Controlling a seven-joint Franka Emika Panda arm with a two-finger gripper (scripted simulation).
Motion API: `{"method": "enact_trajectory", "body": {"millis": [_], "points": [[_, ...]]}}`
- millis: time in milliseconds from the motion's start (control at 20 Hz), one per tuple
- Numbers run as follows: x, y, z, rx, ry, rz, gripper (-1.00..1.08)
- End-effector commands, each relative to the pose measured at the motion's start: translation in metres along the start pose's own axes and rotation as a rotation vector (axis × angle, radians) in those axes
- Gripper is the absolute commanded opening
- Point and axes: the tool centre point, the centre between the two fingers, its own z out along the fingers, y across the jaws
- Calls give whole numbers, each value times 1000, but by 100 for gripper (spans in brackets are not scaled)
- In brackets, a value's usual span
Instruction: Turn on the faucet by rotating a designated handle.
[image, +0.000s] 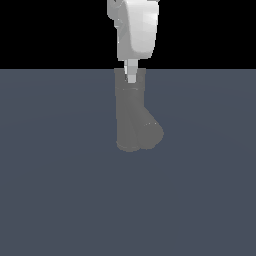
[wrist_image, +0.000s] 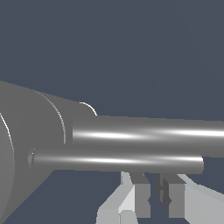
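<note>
A grey faucet (image: 131, 117) stood upright near the middle of a flat blue-grey floor (image: 50, 175) in the exterior view, against a black background. Its body was a matte cylinder, and low on the exterior view's right a short, fat stub branched off at an angle, giving a Y shape. Directly above it hung the white robot arm (image: 136, 30), pointing straight down, with the gripper (image: 131, 74) reaching to the top of the faucet and overlapping it in that view.

In the wrist view, the faucet's body (wrist_image: 26, 144) filled one side of the picture as a broad grey drum. Two shiny grey rods stuck out from it side by side: a thicker one and, just beside it, a slimmer one, the handle (wrist_image: 118, 160), which ended in a blunt tip. The gripper's pale fingers (wrist_image: 141, 197) sat close beside the handle, with a narrow gap between them, so they appeared slightly parted and held nothing. Whether they touched the handle could not be told.
</note>
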Motion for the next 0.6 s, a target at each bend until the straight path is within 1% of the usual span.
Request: {"method": "enact_trajectory", "body": {"millis": [0,400,450,500,550], "points": [[31,3,0,3,2,33,-100],[74,4,-1,1,1,41,-100],[74,4,-1,1,1,41,-100],[42,-2,0,-1,-3,-12,-100],[44,-4,0,0,-2,-10,-100]]}}
